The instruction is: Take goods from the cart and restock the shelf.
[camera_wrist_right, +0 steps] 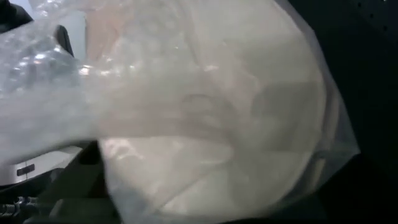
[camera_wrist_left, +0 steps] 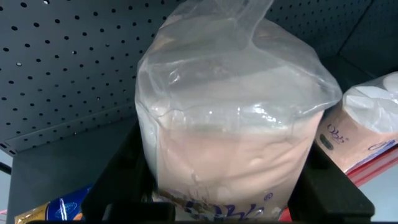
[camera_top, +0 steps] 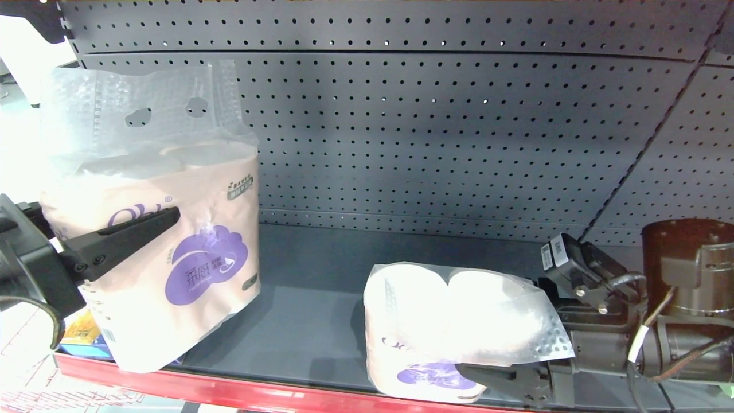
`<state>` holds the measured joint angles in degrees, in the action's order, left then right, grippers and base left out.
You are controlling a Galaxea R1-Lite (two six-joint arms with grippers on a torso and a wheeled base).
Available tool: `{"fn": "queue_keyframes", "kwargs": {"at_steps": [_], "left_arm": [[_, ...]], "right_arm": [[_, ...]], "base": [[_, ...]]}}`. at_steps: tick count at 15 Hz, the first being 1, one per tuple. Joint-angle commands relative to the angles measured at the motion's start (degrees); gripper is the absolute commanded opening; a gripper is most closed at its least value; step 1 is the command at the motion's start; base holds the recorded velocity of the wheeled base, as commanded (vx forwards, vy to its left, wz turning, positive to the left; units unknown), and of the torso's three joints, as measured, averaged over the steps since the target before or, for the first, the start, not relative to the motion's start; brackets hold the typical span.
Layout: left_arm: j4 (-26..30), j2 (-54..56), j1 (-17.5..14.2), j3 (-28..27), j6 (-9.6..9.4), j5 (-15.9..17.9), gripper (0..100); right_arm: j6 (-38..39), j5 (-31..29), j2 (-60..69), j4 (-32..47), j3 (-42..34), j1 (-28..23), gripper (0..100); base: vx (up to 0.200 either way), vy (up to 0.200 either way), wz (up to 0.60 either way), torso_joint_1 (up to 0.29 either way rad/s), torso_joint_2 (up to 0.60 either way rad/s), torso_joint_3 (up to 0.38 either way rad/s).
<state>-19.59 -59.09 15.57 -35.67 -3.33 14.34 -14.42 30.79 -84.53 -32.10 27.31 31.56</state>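
Two plastic-wrapped packs of toilet rolls, pinkish with purple print, are at a dark grey shelf [camera_top: 321,298]. My left gripper [camera_top: 143,241] is shut on the larger pack [camera_top: 172,241] at the shelf's left front; the pack is upright, slightly tilted, its base at the red lip [camera_top: 229,390]. The left wrist view has this pack [camera_wrist_left: 230,124] between the two fingers [camera_wrist_left: 118,174] of that gripper [camera_wrist_left: 224,186]. My right gripper [camera_top: 487,338] is opening at the second pack [camera_top: 447,321], which sits low on the shelf at the right front. Up close, that pack [camera_wrist_right: 211,112] is pressed against the right wrist camera.
A perforated metal back panel [camera_top: 401,143] closes the shelf behind, with a slanted panel on the right. The deck between the two packs is bare. A blue and yellow packet [camera_top: 83,332] lies below the left pack, behind the red lip.
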Motion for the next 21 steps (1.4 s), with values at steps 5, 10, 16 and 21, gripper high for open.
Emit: {"fn": "queue_keyframes", "kwargs": {"at_steps": [5,10,16,21], "left_arm": [[-0.01,-0.24,0.34,-0.01,-0.1,0.34,0],[-0.1,-3.67,3.42,-0.01,-0.01,3.51,0],[-10.47,-15.44,5.53,-0.63,-0.01,11.24,0],[-21.02,-23.09,7.46,-0.63,0.08,20.12,0]], "right_arm": [[-0.08,-1.79,6.31,0.02,-3.14,-2.56,100],[0.1,-5.13,21.51,0.02,-12.1,-6.95,100],[6.16,-12.86,44.89,0.46,-20.45,-15.39,100],[10.64,-23.15,61.33,16.63,-19.31,-19.96,100]], "base": [[0.0,0.0,0.0,0.0,0.0,0.0],[0.0,0.0,0.0,0.0,0.0,0.0],[0.0,0.0,0.0,0.0,0.0,0.0],[0.0,0.0,0.0,0.0,0.0,0.0]]}}
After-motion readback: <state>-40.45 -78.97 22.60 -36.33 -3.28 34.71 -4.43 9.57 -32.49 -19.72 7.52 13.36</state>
